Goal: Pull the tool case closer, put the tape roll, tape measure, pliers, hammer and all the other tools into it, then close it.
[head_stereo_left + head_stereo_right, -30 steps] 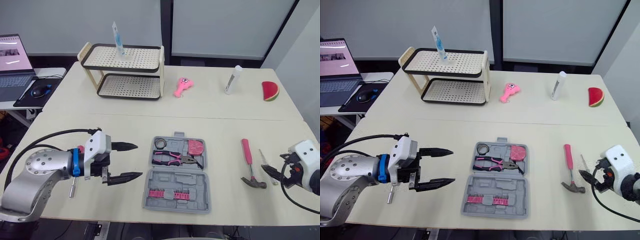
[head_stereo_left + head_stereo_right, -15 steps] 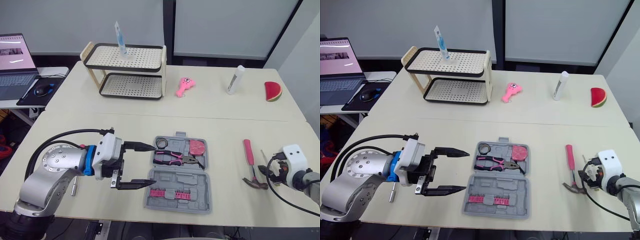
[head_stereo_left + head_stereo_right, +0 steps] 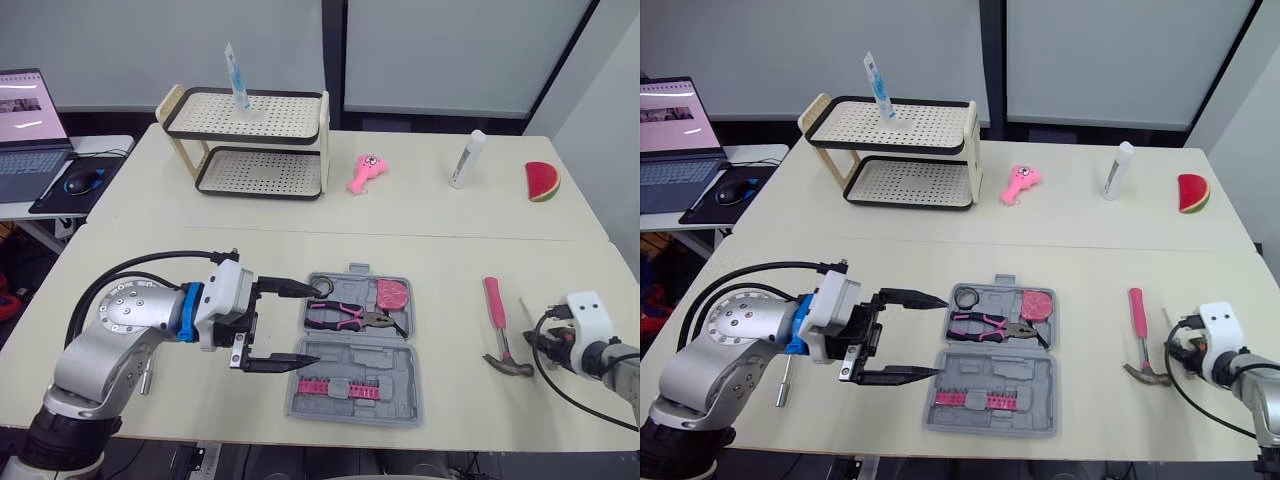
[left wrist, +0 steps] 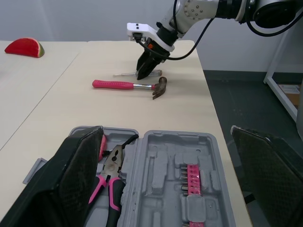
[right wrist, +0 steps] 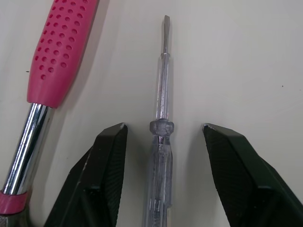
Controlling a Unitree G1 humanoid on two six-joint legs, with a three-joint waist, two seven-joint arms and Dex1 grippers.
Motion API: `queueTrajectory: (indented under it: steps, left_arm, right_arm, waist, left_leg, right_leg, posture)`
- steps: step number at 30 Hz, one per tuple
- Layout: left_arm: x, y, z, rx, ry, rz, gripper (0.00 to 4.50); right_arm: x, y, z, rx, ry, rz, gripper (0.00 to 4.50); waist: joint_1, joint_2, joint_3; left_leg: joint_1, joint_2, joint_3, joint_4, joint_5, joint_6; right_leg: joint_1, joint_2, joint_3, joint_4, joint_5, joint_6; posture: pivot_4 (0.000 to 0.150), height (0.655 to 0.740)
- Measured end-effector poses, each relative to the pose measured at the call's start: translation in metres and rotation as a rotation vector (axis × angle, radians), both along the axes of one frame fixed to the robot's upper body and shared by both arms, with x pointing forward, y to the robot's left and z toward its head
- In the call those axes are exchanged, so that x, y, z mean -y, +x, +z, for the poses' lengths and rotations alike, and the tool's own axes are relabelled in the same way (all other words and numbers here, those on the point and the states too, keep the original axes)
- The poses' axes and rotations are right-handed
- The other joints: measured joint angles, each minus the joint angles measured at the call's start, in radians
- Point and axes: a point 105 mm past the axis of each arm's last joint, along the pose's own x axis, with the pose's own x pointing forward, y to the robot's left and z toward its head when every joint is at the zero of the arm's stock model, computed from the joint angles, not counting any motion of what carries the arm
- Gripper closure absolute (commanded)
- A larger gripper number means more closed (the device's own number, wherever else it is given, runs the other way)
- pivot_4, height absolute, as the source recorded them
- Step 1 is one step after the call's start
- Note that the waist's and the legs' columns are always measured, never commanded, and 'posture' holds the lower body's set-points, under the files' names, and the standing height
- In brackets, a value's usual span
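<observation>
Right gripper (image 5: 163,128): fingers spread, one on either side of the clear screwdriver (image 5: 162,101), not touching it. They stand astride the handle end. The blade points away from the wrist, toward the far side of the table (image 3: 420,215).

Key relation: the screwdriver's long axis runs straight through the gap, so the fingers would close across the handle, not along it. Judgement: alignment looks good for a pinch and no wrist turn seems needed.

Hammer (image 5: 59,52): just beside the screwdriver on the case side, handle roughly parallel to it, apart from it and outside the gap. Risk: the near finger is close to the hammer's metal neck and could nudge it on closing.

Tool case (image 3: 340,358): open and flat, well to the left of this gripper, near the table's front edge. Pliers (image 3: 345,316), tape roll (image 3: 321,288) and tape measure (image 3: 392,294) lie in its far half.

Left gripper (image 3: 940,336): fingers wide apart, tips reaching over the case's left edge, holding nothing. It is the nearer one to the case, while the right is nearer to the screwdriver and hammer.
</observation>
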Motion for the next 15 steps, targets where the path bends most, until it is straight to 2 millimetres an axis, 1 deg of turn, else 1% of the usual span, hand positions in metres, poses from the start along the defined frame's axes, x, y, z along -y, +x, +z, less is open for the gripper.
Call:
queueTrajectory:
  steps: [7,11,12,15]
  left_arm:
    - [-0.002,0.002,-0.002,0.001,0.004,0.009,0.00]
    - [-0.007,0.007,-0.005,0.002,0.022,0.034,0.00]
    - [-0.008,0.008,-0.006,0.003,0.027,0.041,0.00]
    - [-0.011,0.010,-0.007,0.013,0.033,0.054,0.00]
  right_arm:
    - [-0.002,0.001,-0.001,0.007,0.001,0.002,3.41]
    - [0.002,0.000,-0.001,0.025,0.005,-0.040,4.14]
    - [0.004,-0.001,-0.001,0.025,0.001,-0.050,4.23]
    - [0.010,-0.008,0.001,0.031,-0.017,-0.080,4.23]
  waist:
    - [0.000,0.000,0.000]
    - [0.000,0.000,0.000]
    - [0.001,0.000,0.000]
    - [0.003,0.000,0.000]
  left_leg:
    - [0.000,0.000,0.000,0.000,0.000,0.000]
    - [0.000,0.000,0.000,0.000,0.000,0.000]
    - [0.000,0.000,0.000,0.000,0.000,0.000]
    - [0.000,0.000,0.000,0.000,0.000,0.000]
  right_leg:
    - [0.000,0.000,0.000,0.000,0.000,0.000]
    - [0.000,0.000,0.000,0.000,0.000,0.000]
    - [0.000,0.000,0.000,0.000,0.000,0.000]
    - [0.000,0.000,0.000,0.000,0.000,0.000]
  posture:
    - [0.150,0.7350]
    - [0.150,0.7350]
    - [0.150,0.7350]
    - [0.150,0.7350]
